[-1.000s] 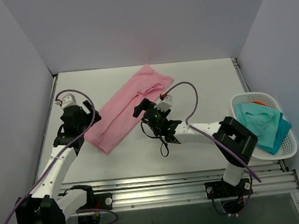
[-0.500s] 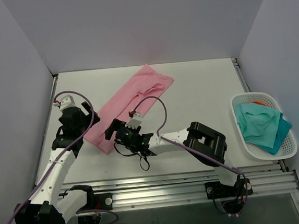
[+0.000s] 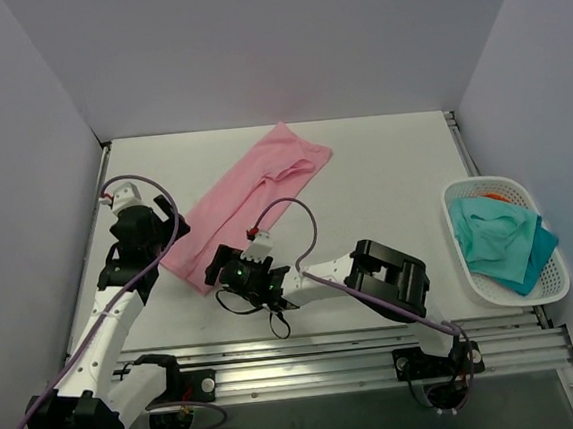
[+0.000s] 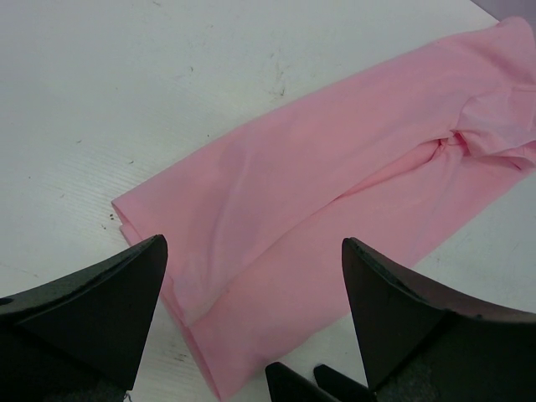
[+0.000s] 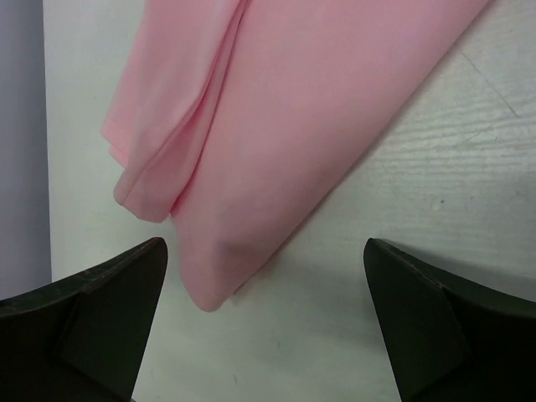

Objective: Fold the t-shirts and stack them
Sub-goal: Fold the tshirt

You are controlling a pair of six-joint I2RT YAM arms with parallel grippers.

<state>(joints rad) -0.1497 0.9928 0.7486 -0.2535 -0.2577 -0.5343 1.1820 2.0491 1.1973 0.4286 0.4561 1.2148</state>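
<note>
A light pink t-shirt (image 3: 250,198) lies folded into a long strip, running diagonally from the back middle to the near left of the table. My left gripper (image 3: 170,227) is open and empty at the strip's left near end; its view shows the strip (image 4: 335,184) between and beyond its fingers (image 4: 100,301). My right gripper (image 3: 216,271) is open and empty just above the table at the strip's near corner (image 5: 209,293), which lies between its fingers (image 5: 100,310). More shirts, teal (image 3: 500,241), lie in the basket at the right.
A white plastic basket (image 3: 559,286) stands at the table's right edge, holding the teal cloth and something orange (image 3: 494,197). Grey walls close in the back and both sides. The right arm stretches low across the table's near middle.
My right gripper has swept left and nearer, from the middle of the pink strip to its near corner. The left gripper has shifted only slightly. The shirt has not moved.
</note>
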